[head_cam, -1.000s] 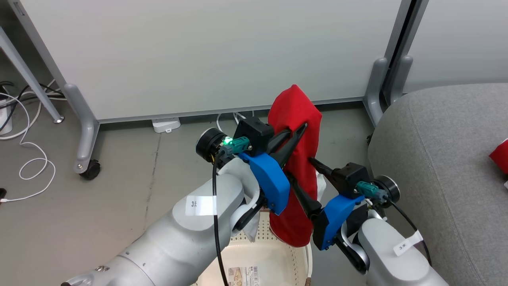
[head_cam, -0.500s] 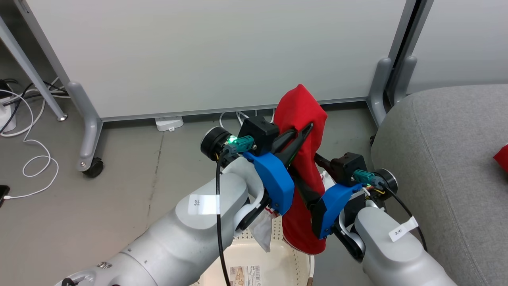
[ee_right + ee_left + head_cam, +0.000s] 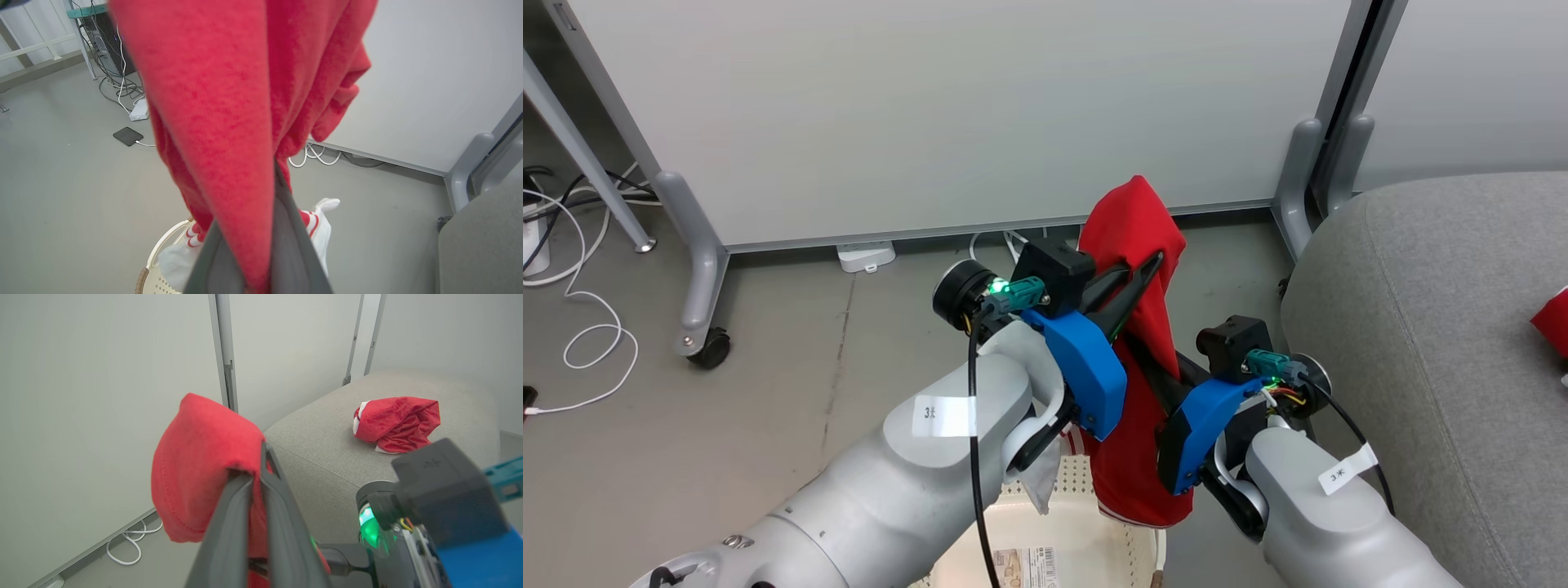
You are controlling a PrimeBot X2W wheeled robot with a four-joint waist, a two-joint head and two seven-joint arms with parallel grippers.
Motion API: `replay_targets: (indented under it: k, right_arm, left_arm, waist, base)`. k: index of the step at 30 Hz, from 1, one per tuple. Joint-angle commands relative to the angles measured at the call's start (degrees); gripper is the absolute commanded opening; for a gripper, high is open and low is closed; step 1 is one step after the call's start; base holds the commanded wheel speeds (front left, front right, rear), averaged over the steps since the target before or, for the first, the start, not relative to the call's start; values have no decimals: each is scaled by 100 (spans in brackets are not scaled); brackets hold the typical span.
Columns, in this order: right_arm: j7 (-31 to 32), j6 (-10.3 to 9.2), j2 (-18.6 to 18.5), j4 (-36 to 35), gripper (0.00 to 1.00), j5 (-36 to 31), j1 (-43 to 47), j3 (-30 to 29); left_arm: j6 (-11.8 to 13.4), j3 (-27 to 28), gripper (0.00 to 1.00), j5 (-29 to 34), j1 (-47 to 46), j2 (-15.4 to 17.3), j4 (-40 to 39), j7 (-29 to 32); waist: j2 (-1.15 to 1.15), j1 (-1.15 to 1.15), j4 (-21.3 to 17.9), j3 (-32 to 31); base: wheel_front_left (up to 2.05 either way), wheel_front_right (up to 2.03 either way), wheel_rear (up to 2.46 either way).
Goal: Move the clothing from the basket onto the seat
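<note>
Clothing (image 3: 1134,229): bright red soft fabric.

Head view. The clothing hangs lifted above the far right rim of the basket (image 3: 1086,539), its lower hem just over that rim. The left end effector (image 3: 1150,265) pinches it high above the basket, fingers drawn narrow on the cloth. The right end effector (image 3: 1147,371) meets the same piece lower down, nearer the basket; its fingertips are hidden by fabric here. The basket is cream-white and perforated, with a printed label on its floor. The seat (image 3: 1421,327), grey and textured, stands right of the basket with a strip of floor between them. A second red garment (image 3: 1553,322) lies on the seat, well apart from the basket. White cables (image 3: 580,343) lie on the floor far left of the basket.

Left wrist view. The left end effector (image 3: 257,465) has its fingers pressed together with the clothing (image 3: 196,465) clamped between them and folded over the tips. The seat (image 3: 327,449) carries the second red garment (image 3: 398,422), crumpled, with white trim at one edge.

Right wrist view. The right end effector (image 3: 269,228) is closed on the clothing (image 3: 229,102), with cloth running between and over its fingers. White trim striped in red (image 3: 318,228) dangles over the basket (image 3: 163,269). The seat (image 3: 478,245) is at the right. A flat black device (image 3: 128,136) lies on the floor beyond the basket.
</note>
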Motion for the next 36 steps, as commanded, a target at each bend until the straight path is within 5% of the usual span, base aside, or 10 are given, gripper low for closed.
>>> replay_targets:
  k: [1,12,13,14,15,16,25,36]
  right_arm:
    - [-37,1,8,38,0,63,-108,43]
    - [-67,1,9,64,0,205,-149,145]
    - [-67,1,9,48,0,198,-151,140]
    - [-66,1,9,32,0,187,-152,130]
    - [-64,1,9,14,0,172,-157,119]
    - [-65,1,9,-1,0,153,-166,110]
    - [-66,1,9,-121,0,14,-93,-65]
    - [-67,1,8,-340,0,-140,117,-450]
  left_arm:
    - [24,14,0,-35,-102,0,16,-51]
    - [44,30,0,-67,-106,0,69,-51]
    - [37,63,7,-70,-96,0,51,-51]
    - [31,85,36,-71,-80,1,41,-51]
    - [27,98,78,-58,-65,1,38,-52]
    - [24,107,100,-40,-51,1,38,-52]
    - [93,499,100,384,176,42,23,-46]
    - [121,1816,100,1443,1444,627,-1000,-46]
  waist:
    - [0,0,-14,1]
    - [0,0,-67,-7]
    - [0,0,-72,-6]
    - [0,0,-77,-2]
    - [0,0,-81,4]
    - [0,0,-84,12]
    - [0,0,-92,11]
    - [0,0,-75,-9]
  base:
    - [0,0,0]
    - [0,0,0]
    - [0,0,0]
    - [0,0,0]
    - [0,0,0]
    - [0,0,0]
    - [0,0,0]
    - [0,0,0]
